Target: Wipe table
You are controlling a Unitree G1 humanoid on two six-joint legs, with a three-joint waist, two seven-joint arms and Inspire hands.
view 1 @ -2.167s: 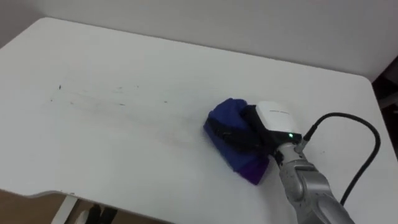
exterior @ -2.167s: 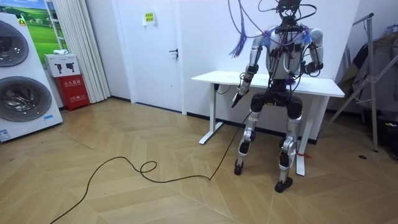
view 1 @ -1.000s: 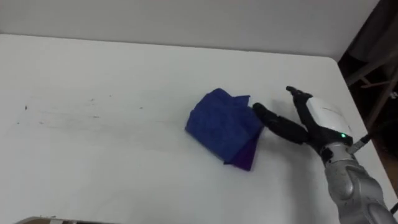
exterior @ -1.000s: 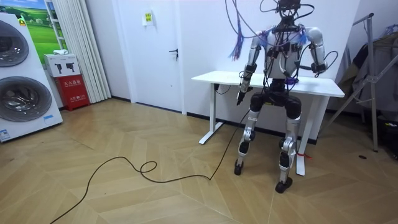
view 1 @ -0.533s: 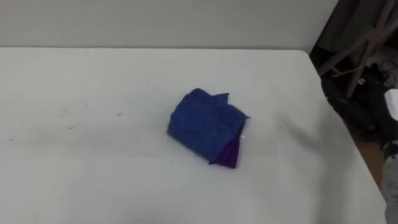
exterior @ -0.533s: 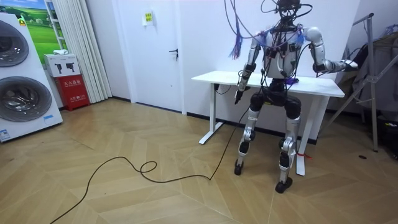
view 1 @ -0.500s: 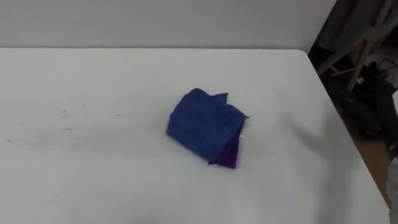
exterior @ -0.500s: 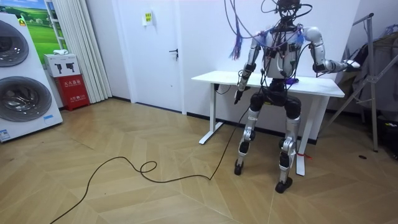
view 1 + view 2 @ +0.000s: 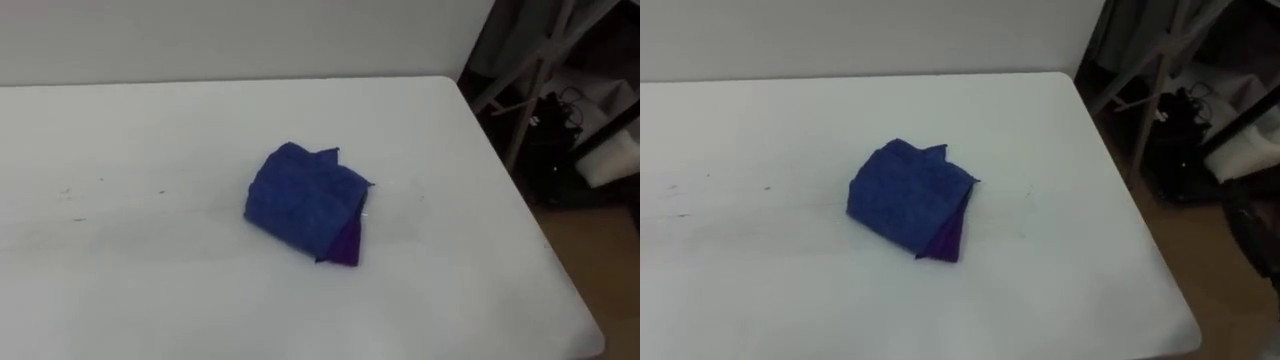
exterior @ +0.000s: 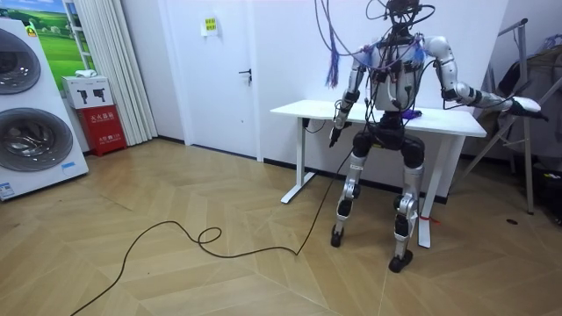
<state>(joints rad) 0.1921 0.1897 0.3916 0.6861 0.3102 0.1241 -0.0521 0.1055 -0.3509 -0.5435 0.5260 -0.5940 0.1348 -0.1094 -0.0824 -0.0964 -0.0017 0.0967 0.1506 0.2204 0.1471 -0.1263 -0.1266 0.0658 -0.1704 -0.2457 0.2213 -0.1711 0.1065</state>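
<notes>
Crumpled blue cloth [image 9: 305, 215] lay untouched on the white bench [image 9: 120, 290]. My right hand [image 10: 529, 106] stuck out beyond its 3 o'clock edge, left hand [image 10: 335, 134] hung low. Both were open and empty.

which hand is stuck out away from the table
The right hand: its arm reaches out sideways, so it is past the end of the table on the room view's right. The left hand hangs low in front of the table instead.
</notes>
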